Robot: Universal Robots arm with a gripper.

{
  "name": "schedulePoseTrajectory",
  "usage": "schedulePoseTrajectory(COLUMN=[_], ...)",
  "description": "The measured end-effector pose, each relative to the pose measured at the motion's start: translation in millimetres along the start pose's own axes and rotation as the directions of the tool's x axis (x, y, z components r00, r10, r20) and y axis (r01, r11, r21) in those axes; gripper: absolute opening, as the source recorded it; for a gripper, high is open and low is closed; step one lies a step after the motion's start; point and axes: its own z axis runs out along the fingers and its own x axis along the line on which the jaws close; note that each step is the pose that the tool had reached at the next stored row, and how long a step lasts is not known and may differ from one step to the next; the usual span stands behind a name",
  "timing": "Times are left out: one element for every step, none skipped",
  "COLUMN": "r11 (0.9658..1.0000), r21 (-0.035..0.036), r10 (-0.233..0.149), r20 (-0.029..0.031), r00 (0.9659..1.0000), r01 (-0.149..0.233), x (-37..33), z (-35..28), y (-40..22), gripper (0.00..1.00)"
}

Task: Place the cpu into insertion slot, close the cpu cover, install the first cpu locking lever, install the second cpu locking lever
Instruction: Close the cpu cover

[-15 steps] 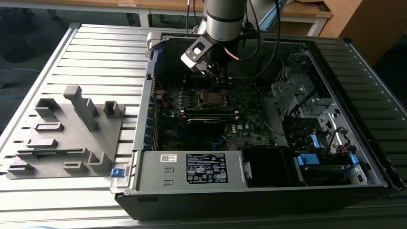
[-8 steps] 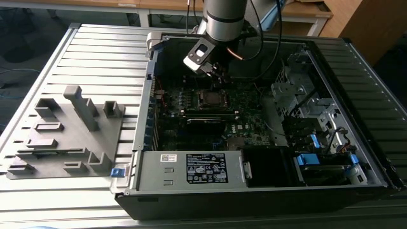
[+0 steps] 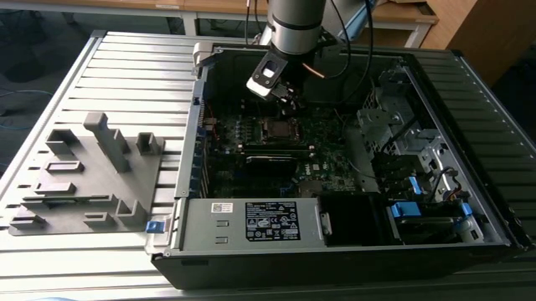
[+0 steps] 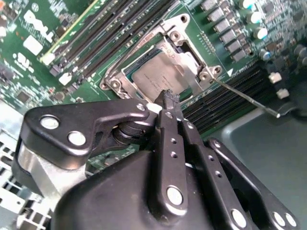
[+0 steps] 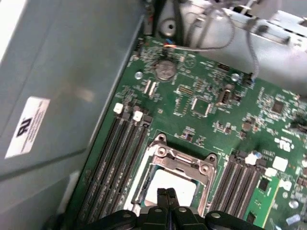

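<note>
The cpu (image 4: 158, 79) lies flat in the insertion slot (image 3: 277, 128), its silver top showing through the cut-out of the cpu cover (image 4: 191, 60), which rests down around it. In the first wrist view the cpu (image 5: 176, 183) and cpu cover (image 5: 184, 160) sit just beyond my fingertips. A thin wire locking lever (image 4: 247, 98) sticks out from one socket corner, over the memory slots. My gripper (image 4: 168, 98) is shut with nothing in it, its tip hovering at the chip's edge. From outside, the gripper (image 3: 283, 97) hangs inside the case just above the socket.
Long black memory slots (image 4: 120, 33) flank the socket on both sides. The open computer case holds a power supply (image 3: 251, 222) at the front and a drive cage (image 3: 402, 132) on the exterior view's right. A grey fixture tray (image 3: 84, 175) lies outside on the slatted table.
</note>
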Motion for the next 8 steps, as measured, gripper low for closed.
schedulePoseTrajectory(r11=[0.9998,0.9994,0.9986,0.9974,0.9958,0.9946,0.9944,0.9944], r21=[0.0002,0.0004,0.0006,0.0007,0.0009,0.001,0.001,0.001], r10=[-0.018,-0.036,-0.054,-0.072,-0.091,-0.104,-0.105,-0.105], r20=[-0.0008,-0.0017,-0.0025,-0.0033,-0.0043,-0.0048,-0.0049,-0.0049], r00=[0.9998,0.9994,0.9985,0.9974,0.9958,0.9946,0.9944,0.9944], r01=[0.018,0.036,0.054,0.072,0.091,0.104,0.105,0.105], x=[0.0,0.0,0.0,0.0,0.0,0.0,0.0,0.0], z=[0.0,0.1,0.1,0.2,0.2,0.2,0.2,0.2], y=[0.0,0.0,0.0,0.0,0.0,0.0,0.0,0.0], gripper=[0.11,0.11,0.11,0.11,0.11,0.11,0.11,0.11])
